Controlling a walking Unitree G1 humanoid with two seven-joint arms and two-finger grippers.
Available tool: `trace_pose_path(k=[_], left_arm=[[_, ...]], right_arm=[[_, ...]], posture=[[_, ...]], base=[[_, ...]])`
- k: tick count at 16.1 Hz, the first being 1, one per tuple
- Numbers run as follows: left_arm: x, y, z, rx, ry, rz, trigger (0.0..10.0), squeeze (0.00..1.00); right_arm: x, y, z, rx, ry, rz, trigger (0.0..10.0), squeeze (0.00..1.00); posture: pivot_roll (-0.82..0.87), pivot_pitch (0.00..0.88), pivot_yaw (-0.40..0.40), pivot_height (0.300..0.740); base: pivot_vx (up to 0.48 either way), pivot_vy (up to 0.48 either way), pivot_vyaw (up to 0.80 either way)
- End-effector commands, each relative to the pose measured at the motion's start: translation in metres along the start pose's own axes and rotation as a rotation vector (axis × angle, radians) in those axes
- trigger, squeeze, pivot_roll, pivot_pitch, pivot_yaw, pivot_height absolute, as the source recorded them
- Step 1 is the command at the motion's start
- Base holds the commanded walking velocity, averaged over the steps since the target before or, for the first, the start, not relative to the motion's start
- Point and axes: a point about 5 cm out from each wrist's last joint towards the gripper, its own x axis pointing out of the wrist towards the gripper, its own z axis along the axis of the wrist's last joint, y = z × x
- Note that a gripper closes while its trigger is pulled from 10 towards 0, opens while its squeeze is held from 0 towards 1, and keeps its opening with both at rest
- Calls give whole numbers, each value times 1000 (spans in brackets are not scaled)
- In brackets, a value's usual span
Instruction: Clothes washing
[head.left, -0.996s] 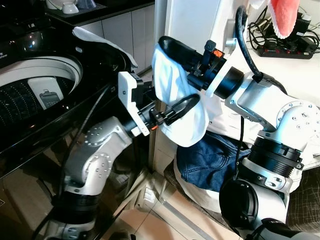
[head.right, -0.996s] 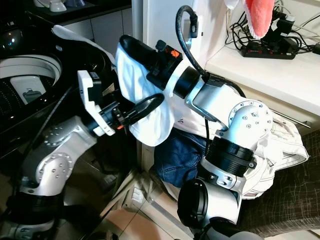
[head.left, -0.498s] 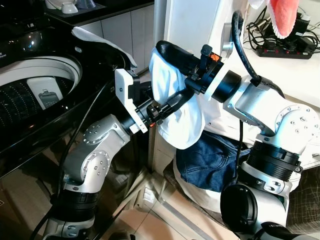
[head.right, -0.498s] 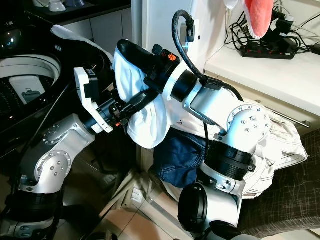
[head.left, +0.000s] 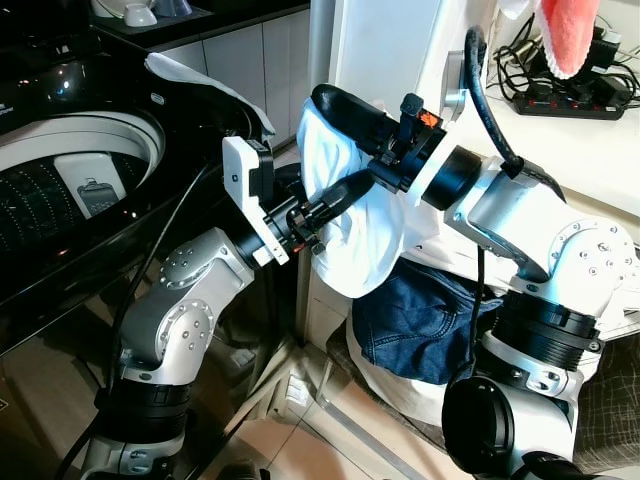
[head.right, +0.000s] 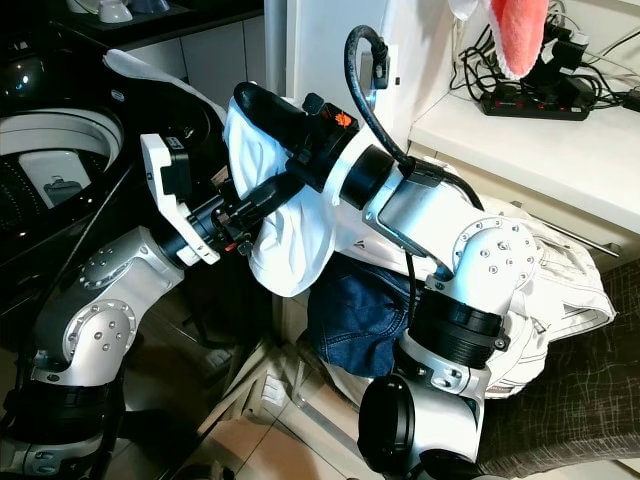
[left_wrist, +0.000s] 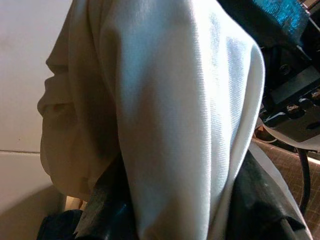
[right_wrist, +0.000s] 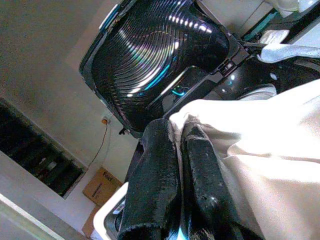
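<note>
tiled floor and white cabinet fronts frame a narrow gap beside the open top-load washing machine (head.left: 70, 190). raised in that gap, just right of the machine's rim, hangs the white garment (head.left: 345, 220). the right gripper (right_wrist: 172, 150) has its two fingers pressed together on the cloth's upper edge. the left gripper (head.left: 340, 195) reaches into the garment from the machine side, its fingers open, one on each side of the fabric. below the garment, away from the machine, blue jeans (head.left: 425, 320) lie on a heap of white laundry (head.right: 560, 290). behind, a counter carries a power strip (head.left: 570, 100).
</note>
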Motion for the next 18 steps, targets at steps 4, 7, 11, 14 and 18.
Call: trace_pose_path(k=[4,7,11,14,18], left_arm=[[-1,2,3,6,-1,5,0,0],[-2,5,3,16,10,23,0,0],[-5,22,9,99,-7,166,0,0],[-12,33,15,126,-4,220,0,0],[-14,53,38,285,35,287,0,0]], right_arm=[[0,4,-2,6,-19,10,0,0],[-1,4,-1,-21,-26,-15,0,0],[-7,-2,6,-65,-57,-59,10000,1000],[-15,7,17,-106,-112,10,10000,1000],[-40,28,32,-292,-175,109,10000,0]], posture=[[32,0,-62,740],[31,0,-61,740],[32,0,-72,740],[18,0,-43,740],[29,0,-41,740]], base=[[0,0,0],[0,0,0],[0,0,0],[0,0,0],[0,0,0]])
